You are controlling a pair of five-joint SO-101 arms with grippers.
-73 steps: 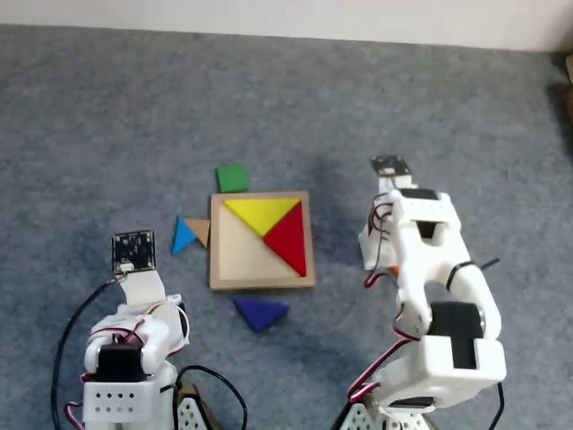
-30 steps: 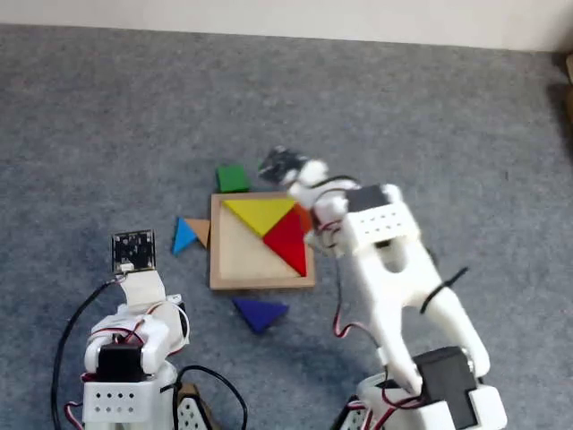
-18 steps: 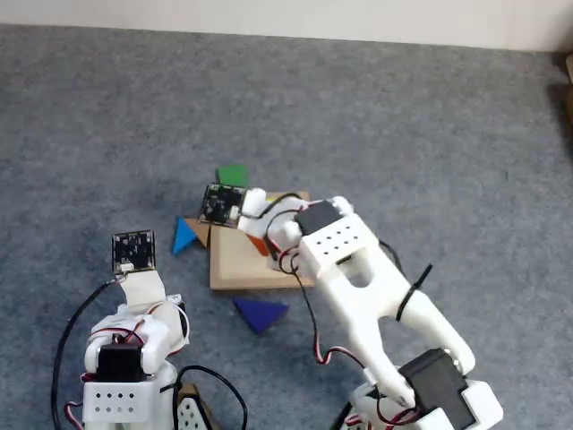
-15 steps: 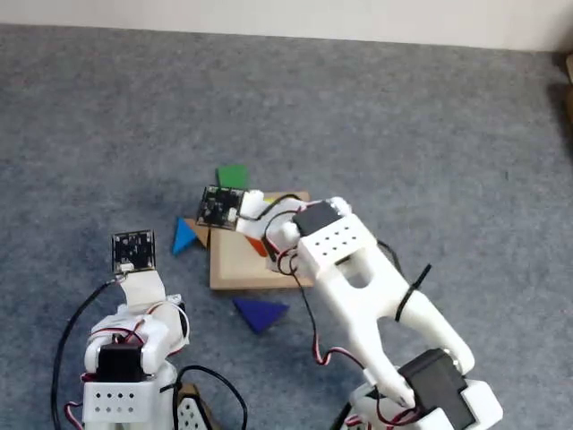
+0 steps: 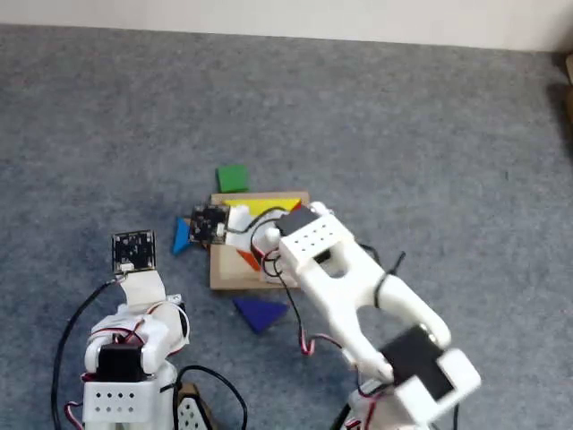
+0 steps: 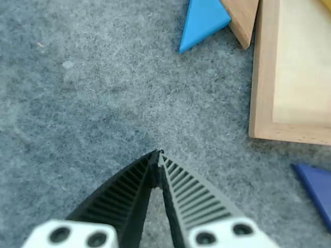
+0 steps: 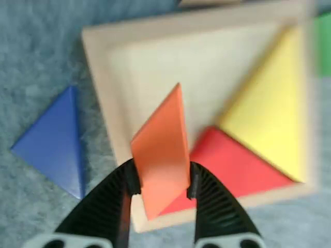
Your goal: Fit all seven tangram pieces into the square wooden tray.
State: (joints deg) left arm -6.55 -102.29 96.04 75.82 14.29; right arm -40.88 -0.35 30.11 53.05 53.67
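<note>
R claw (image 7: 161, 178) is clamped on the flat orange parallelogram piece (image 7: 159, 150). Its fingers press two opposite side edges, so the piece is roughly flat, broad face up. It hangs over the square wooden tray (image 7: 98, 88), above the bare floor just beside the red triangle (image 7: 232, 165). Can't tell whether it touches the wood.

The red triangle and the big yellow triangle (image 7: 264, 113) lie flat inside the tray, edge to edge, filling approx one half of it. In the high view the R arm lies across the tray from the near right side and covers much of it. A strip of the yellow triangle shows along the far rim.

Outside the tray, on the grey felt bench (image 5: 430, 134):
- The small green square (image 5: 232, 177) sits just beyond the far left corner.
- The light blue triangle (image 6: 204, 19) lies edge to edge w/ a plain tan wooden triangle (image 6: 243, 18), both just off the left rim.
- The dark blue triangle (image 5: 260, 312) lies near the near rim, apart from it.

L claw (image 6: 156, 157) is closed, tips meeting, low over bare felt near the tray's near left corner. It's apart from all the pieces.
</note>
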